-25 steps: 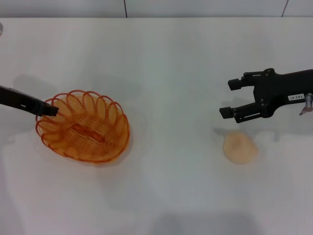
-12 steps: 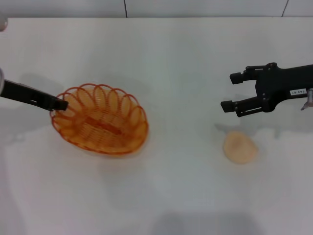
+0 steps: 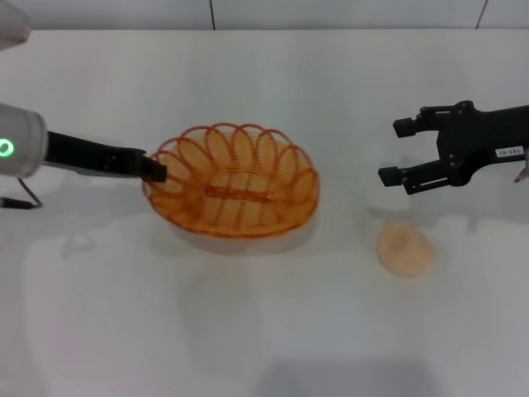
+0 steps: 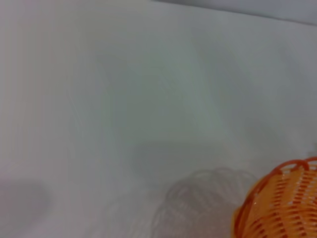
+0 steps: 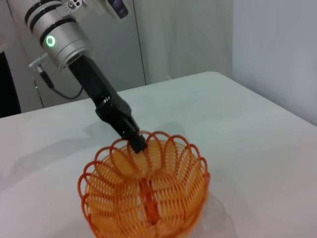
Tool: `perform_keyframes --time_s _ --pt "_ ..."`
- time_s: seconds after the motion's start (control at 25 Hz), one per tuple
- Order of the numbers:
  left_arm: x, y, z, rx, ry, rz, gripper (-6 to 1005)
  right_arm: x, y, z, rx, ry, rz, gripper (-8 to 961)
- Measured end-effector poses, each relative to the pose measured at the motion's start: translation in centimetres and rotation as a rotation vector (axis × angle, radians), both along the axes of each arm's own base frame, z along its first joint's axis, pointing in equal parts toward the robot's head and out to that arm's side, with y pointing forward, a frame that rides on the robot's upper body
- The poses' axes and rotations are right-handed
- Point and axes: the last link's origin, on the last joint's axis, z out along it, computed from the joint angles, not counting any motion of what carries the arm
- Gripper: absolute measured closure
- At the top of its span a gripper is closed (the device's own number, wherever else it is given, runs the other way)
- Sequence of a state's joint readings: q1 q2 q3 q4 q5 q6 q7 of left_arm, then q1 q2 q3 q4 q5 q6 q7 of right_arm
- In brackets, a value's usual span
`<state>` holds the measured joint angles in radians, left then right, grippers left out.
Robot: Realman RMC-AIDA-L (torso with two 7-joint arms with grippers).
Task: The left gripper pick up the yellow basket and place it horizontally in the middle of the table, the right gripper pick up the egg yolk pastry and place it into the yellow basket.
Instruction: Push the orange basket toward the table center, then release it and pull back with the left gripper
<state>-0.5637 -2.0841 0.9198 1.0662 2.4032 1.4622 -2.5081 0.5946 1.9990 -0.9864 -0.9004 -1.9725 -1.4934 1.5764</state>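
Note:
The yellow basket (image 3: 234, 182) is an orange wire oval, held a little above the white table (image 3: 264, 331) near its middle, long side across. My left gripper (image 3: 154, 170) is shut on the basket's left rim. The right wrist view shows this grip (image 5: 137, 144) and the basket (image 5: 146, 198); the left wrist view shows only a corner of the basket (image 4: 282, 203). The egg yolk pastry (image 3: 406, 248) lies on the table at the right. My right gripper (image 3: 399, 152) is open and empty, hovering just behind the pastry.
A grey wall edge runs along the far side of the table (image 3: 264, 25). The left arm's silver cylinder with a green ring light (image 3: 7, 148) is at the left edge.
My left gripper has carried the basket to the right, from the left side toward the table's middle, and turned it more horizontal. The right gripper has shifted slightly right and back. The pastry has not moved.

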Motion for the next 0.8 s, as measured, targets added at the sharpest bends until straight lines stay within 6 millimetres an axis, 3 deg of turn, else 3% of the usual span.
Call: perform_keyframes --time_s 0.8 --pt "0.6 0.5 -4.1 -0.019 -0.036 0.140 927 0.3 -0.2 0.7 0.016 -0.020 0.014 84"
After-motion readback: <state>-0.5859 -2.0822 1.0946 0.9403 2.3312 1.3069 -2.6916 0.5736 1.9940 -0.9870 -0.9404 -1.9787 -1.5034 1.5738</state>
